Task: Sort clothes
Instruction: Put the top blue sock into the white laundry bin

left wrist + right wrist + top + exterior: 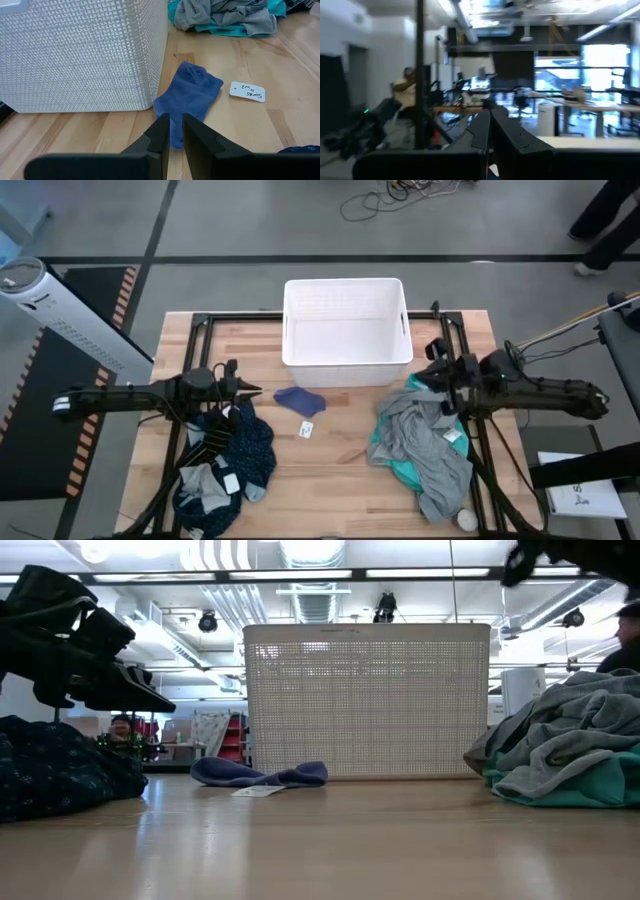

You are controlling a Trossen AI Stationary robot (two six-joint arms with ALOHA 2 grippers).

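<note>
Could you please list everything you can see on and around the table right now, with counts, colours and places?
Basket: one, white, empty, at the table's far middle.
Small cloth: one, blue-purple, in front of the basket.
Tag: one, white, beside the small cloth.
Navy garment: one, speckled, in the left pile.
Socks: several, grey and black, on the left pile.
Grey shirt: one, in the right pile.
Teal garment: one, under the grey shirt.
Ball: one, white, at the near right edge.
Left hand: shut, above the left pile.
Right hand: shut, above the right pile.
</note>
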